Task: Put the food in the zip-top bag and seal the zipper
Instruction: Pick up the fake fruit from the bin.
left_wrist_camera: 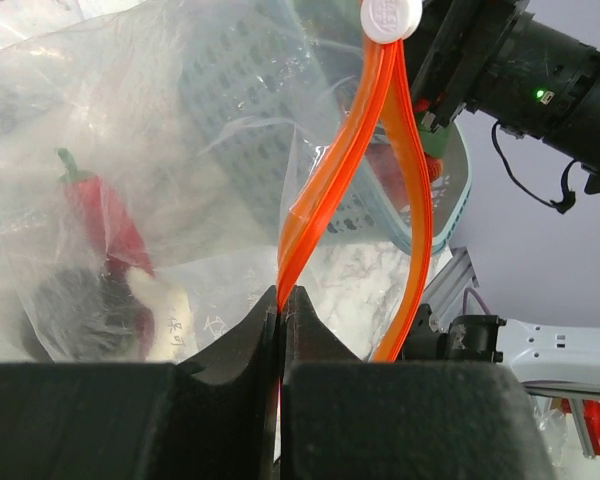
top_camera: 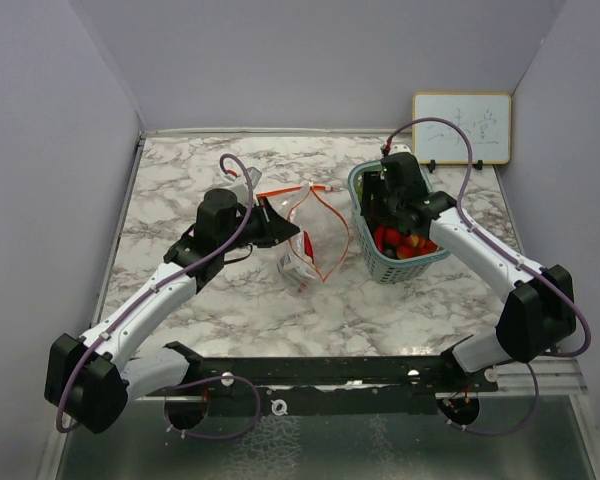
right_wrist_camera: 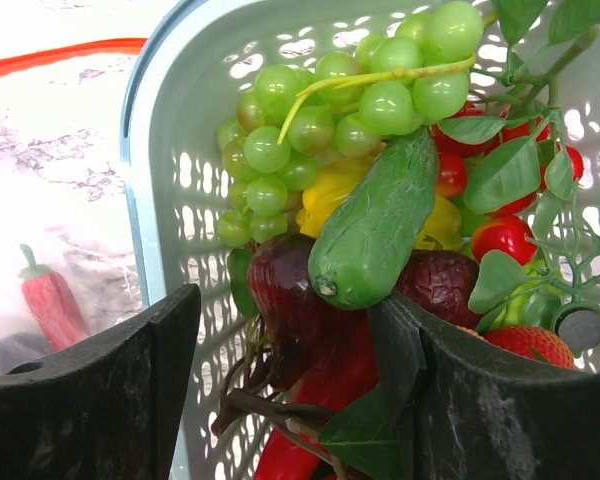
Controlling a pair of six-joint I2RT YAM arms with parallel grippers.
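The biggest thing is the grey and white marble table (top_camera: 280,310), which fills the middle of the top view. The left arm reaches up from the lower left. Its left gripper (top_camera: 275,222) sits near the middle, and its black fingers (left_wrist_camera: 230,350) are pressed tight together, pinching the thin orange-red plastic zipper (left_wrist_camera: 330,180). The right arm comes in from the lower right. Its right gripper (top_camera: 385,212) points down into the teal plastic mesh basket (top_camera: 390,268) at the upper right of the table. In the right wrist view this gripper (right_wrist_camera: 285,305) has its fingers spread wide apart, with food between them. I cannot tell if they touch any food. The crinkly clear plastic bag (top_camera: 305,245) lies in the middle of the table, just left of the basket, and its mouth gapes open. A small whiteboard (top_camera: 461,127) leans on the back wall at the upper right. In the basket lie a bunch of green grapes (right_wrist_camera: 310,110), a green cucumber (right_wrist_camera: 375,225), a dark purple-brown piece (right_wrist_camera: 290,300), a yellow pepper (right_wrist_camera: 330,190), green leaves (right_wrist_camera: 500,170) and small red tomatoes (right_wrist_camera: 500,235). One red chili pepper (left_wrist_camera: 105,215) lies inside the bag. A little white slider (left_wrist_camera: 390,18) sits on the zipper at the top of the left wrist view.
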